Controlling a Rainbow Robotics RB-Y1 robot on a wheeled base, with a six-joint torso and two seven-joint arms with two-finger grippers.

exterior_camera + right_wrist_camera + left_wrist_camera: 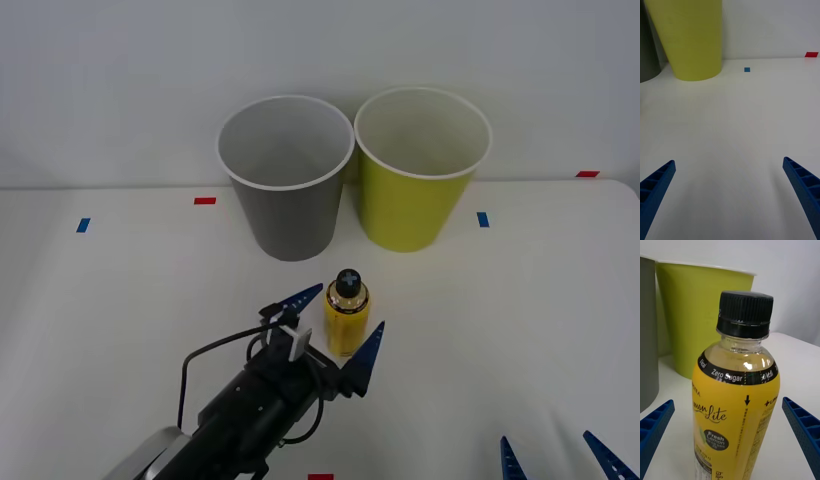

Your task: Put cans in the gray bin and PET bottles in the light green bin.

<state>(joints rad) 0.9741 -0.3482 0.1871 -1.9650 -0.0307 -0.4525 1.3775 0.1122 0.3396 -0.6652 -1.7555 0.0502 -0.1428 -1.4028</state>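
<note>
Front view: PET bottle (347, 315) upright on table (520, 300), cap up, between spread fingers of left gripper (341, 328), untouched; gray bin (288, 178) just behind. Right gripper (560, 458) spread, parked near table edge.

The gray bin (290, 185) and light green bin (418, 175) stand touching, blocking the table (540, 300) behind the bottle (346, 312); either side lies passable.

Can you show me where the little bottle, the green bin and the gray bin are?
bottle (347, 322): front view, on its yellow label.
green bin (410, 205): front view, on its outer wall.
gray bin (292, 215): front view, on its outer wall.
</note>
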